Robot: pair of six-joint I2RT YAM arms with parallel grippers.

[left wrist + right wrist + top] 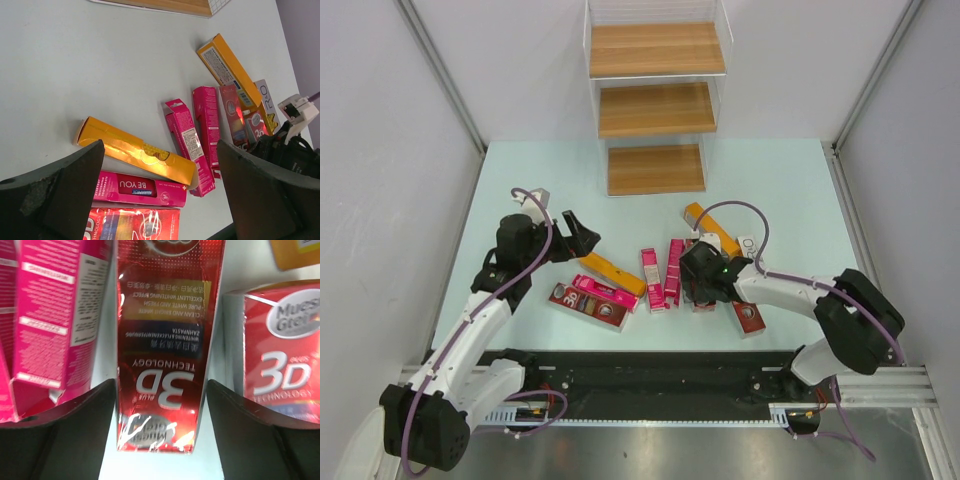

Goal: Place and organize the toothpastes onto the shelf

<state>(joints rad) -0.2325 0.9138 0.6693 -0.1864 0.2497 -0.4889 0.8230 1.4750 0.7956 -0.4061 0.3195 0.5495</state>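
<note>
Pale green table [520,180] inside white walls, with the shelf [656,110] at its far edge. None of the toothpastes has reached its wooden boards yet; all lie flat in a loose scatter mid-table.

The right gripper [161,386] straddles a dark red carton [162,330], one finger at each long edge. I cannot tell whether the pads already press. The left gripper [584,230] hangs spread wide above an orange carton [135,152] and a pink carton [140,187], holding nothing.

These boxes look light. They should be stiff along their length, but thin card is likely to dent under a hard squeeze, and the glossy red foil may slip. Holding across the narrow width near the middle should keep the box level.

Room for the fingers is tight. A second pink carton [55,305] lies just beside on one side and another red carton [280,360] on the other, so either could be nudged on the lift. The shelf's white mesh side walls leave only the front open.
</note>
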